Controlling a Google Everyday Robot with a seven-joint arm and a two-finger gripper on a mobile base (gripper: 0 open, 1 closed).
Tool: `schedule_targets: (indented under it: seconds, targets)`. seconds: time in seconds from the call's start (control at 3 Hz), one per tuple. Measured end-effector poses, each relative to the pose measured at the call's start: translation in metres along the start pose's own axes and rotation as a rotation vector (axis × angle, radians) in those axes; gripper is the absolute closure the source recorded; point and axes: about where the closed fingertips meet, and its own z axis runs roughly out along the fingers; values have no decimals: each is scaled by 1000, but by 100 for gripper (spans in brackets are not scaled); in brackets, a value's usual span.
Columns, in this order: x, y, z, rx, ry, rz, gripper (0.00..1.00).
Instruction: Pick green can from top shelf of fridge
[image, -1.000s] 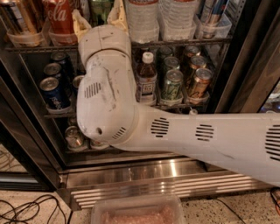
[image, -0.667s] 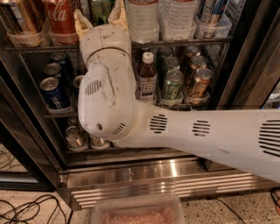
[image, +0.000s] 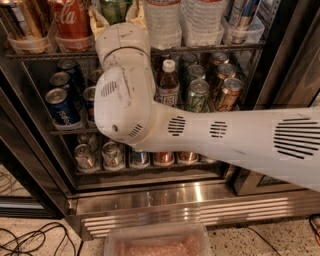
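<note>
The gripper (image: 116, 19) is being held at the top shelf (image: 210, 48), seemingly astride the green can (image: 113, 8), ready for lifting it out. The can is not yet being clasped.

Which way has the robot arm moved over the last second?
Yes, upward: the arm's elbow now uncovers bottom-row cans it hid before. The gripper is up at the green can on the top shelf.

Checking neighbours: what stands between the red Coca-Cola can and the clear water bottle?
The tall light-green can, with the gripper at it, in the camera view.
</note>
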Motion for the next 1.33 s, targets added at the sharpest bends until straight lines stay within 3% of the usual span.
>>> schedule_targets:
  seconds: [0.33,0.67,1.0,1.33]
  targets:
    - [2,2,3,3,5,-4,56]
    - [5,6,4,10,-1,14,88]
    - [8,8,5,17,-10,27,100]
    - [8,8,4,18,-10,28,100]
